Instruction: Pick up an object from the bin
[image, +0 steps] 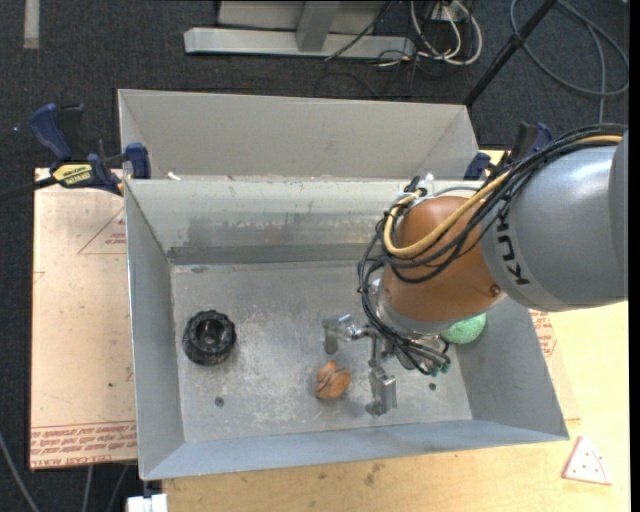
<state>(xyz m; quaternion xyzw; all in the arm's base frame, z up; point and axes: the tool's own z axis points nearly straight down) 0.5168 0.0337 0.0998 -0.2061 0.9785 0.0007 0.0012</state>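
From my screen the two fingers (380, 392) are spread apart with nothing clamped between them. One sits higher in the camera view, the other lower, toward the near wall, and both are down close to the bin (150, 350) floor. A small orange-brown lump (332, 380) lies on the floor just left of the gap between them, nearer the lower finger than the upper one. I cannot tell whether either finger touches it.

Above the fingers, the wrist's orange cover (440, 265), wrapped in cables, blocks my view of the right part of the floor. A pale green thing (466, 327) peeks out from under its right side. A black round ridged knob (209, 337) sits well apart on the floor's left side.
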